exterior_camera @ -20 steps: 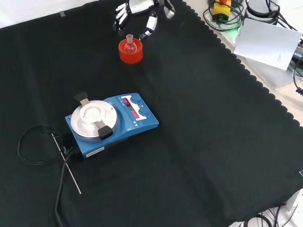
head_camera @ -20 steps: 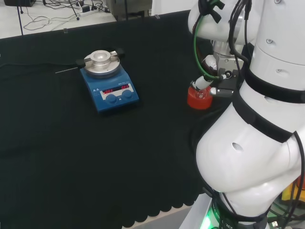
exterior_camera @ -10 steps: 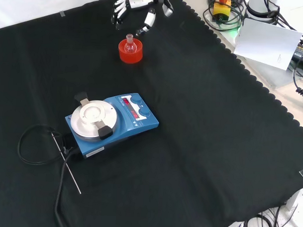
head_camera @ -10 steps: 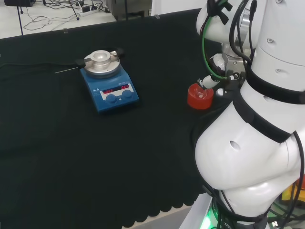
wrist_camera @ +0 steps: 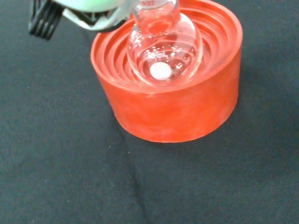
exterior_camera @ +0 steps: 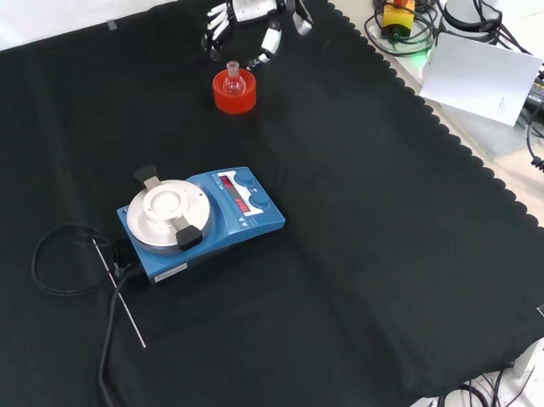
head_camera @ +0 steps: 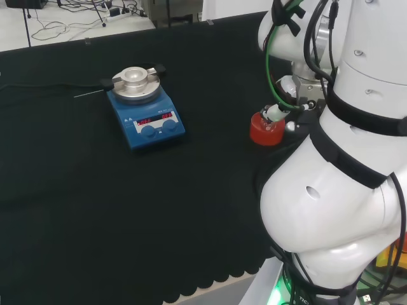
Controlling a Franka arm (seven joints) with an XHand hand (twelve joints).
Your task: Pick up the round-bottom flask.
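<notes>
Round-bottom flask [wrist_camera: 164, 44]: clear glass, bulb seated in the hollow of a red ribbed stand [wrist_camera: 177, 105], neck upright. Small white oval piece at the bottom of the bulb, seen plainly in the wrist view. Glass otherwise clear; no liquid to be made out.

Stand: round, red, concentric ribs inside, flat on the black cloth of the worktop [exterior_camera: 359, 260].

Position, front view: flask [exterior_camera: 232, 76] and stand [exterior_camera: 234, 93] near the far edge of the cloth, beyond the blue hotplate stirrer [exterior_camera: 200, 217]; stirrer well apart from the stand, with silver top plate, a black cable and a thin metal rod [exterior_camera: 119, 291] on its near-left side.

Robot hand [exterior_camera: 247, 28]: just beyond and above the flask in the front view, fingers [exterior_camera: 268, 44] spread and hanging downward, relaxed, around the space over the flask neck. No contact with flask or stand visible; flask not lifted.

Head view: stand [head_camera: 266, 130] right of the stirrer [head_camera: 145, 109], close against the arm's white links; robot hand mostly hidden there behind cables and links, one fingertip showing just above the stand.
</notes>
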